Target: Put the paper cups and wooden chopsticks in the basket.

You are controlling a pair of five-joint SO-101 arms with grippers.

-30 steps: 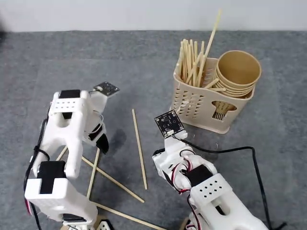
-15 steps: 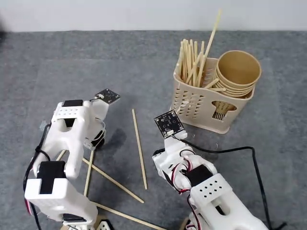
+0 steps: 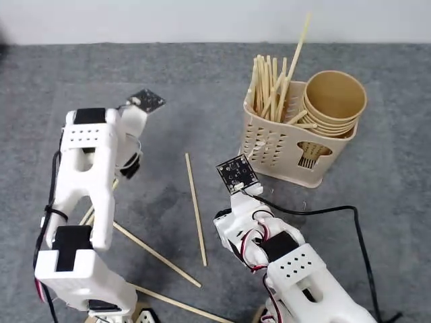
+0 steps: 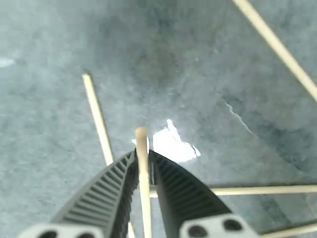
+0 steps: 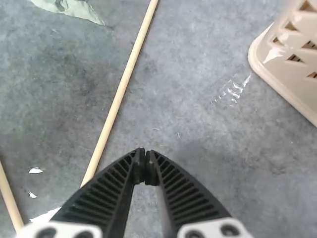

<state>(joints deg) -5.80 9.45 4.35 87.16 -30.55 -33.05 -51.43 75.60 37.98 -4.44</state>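
One chopstick (image 4: 141, 141) is pinched between the closed left fingers (image 4: 116, 181), its tip above the desk (image 4: 208, 74). Right fingers (image 5: 116, 186) are pressed together, empty, just beside a loose chopstick (image 5: 124, 94), with the basket (image 3: 283, 151) near.

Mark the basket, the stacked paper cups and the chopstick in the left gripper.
basket (image 3: 276, 149), high view, front wall.
paper cups (image 3: 335, 94), high view, inside the top cup.
held chopstick (image 4: 142, 144), left wrist view, near its free end.

Nested paper cups (image 3: 335, 97), chopsticks (image 3: 269, 84) in basket (image 3: 276, 151), loose chopsticks (image 3: 196, 208) nearby, one chopstick (image 4: 142, 144) gripped
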